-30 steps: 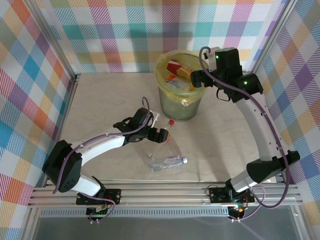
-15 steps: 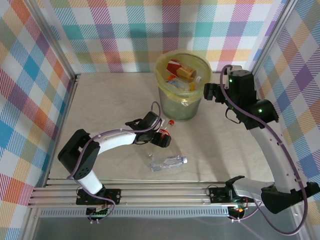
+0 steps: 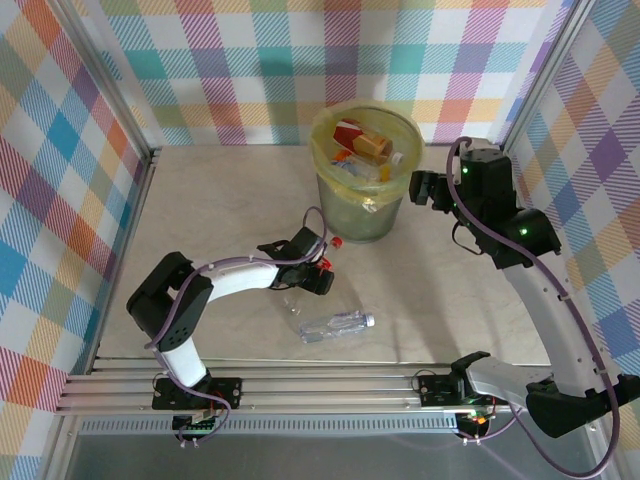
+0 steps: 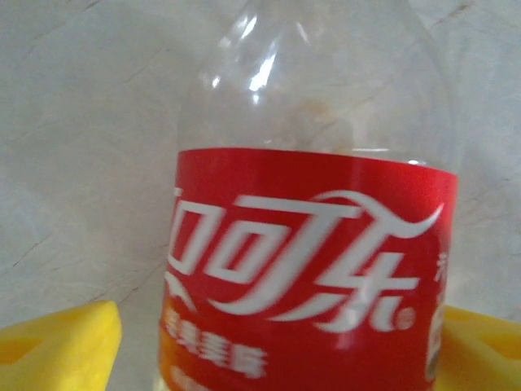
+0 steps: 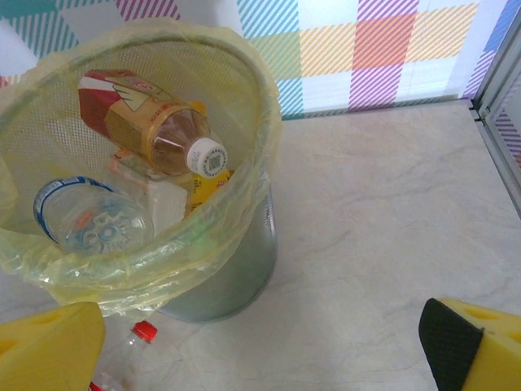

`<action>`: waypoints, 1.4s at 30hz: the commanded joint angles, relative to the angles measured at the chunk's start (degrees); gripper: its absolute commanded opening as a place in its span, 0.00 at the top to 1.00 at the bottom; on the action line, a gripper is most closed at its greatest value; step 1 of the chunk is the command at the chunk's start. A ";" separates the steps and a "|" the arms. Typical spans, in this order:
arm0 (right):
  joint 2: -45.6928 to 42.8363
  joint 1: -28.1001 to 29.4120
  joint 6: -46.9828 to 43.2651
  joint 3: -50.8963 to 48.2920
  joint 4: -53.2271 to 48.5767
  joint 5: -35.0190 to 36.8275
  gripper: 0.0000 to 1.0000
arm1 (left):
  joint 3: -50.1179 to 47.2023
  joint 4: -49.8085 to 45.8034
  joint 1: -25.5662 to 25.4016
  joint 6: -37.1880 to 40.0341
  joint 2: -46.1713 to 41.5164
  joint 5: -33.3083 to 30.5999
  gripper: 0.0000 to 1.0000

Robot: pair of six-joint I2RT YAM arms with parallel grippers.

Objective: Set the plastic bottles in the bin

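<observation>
— On the table near the bin (image 3: pixel 362 215), has the left gripper (image 3: pixel 320 270) got that cola bottle (image 4: pixel 309 269)?
— Its jaws straddle it, with a gap on one side. Another clear bottle (image 3: pixel 335 324) lies nearer the arm bases.
— And the right gripper (image 5: pixel 260 358)?
— Wide open, empty, beside the bin, where several bottles (image 5: pixel 163 126) lie.

The left arm (image 3: pixel 230 283) is stretched low and bent at the elbow, and the left gripper (image 3: pixel 323 272) is held just in front of the bin (image 3: pixel 365 215), jaws parted. The right arm (image 3: pixel 540 290) is raised and arched, and the right gripper (image 3: pixel 421 187) is held just right of the bin's rim, jaws spread wide.
</observation>
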 commanded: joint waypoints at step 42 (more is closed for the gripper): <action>-3.25 -0.12 12.05 -1.63 -1.80 -8.86 0.00 | 31.43 18.79 5.48 44.87 -15.36 4.71 0.51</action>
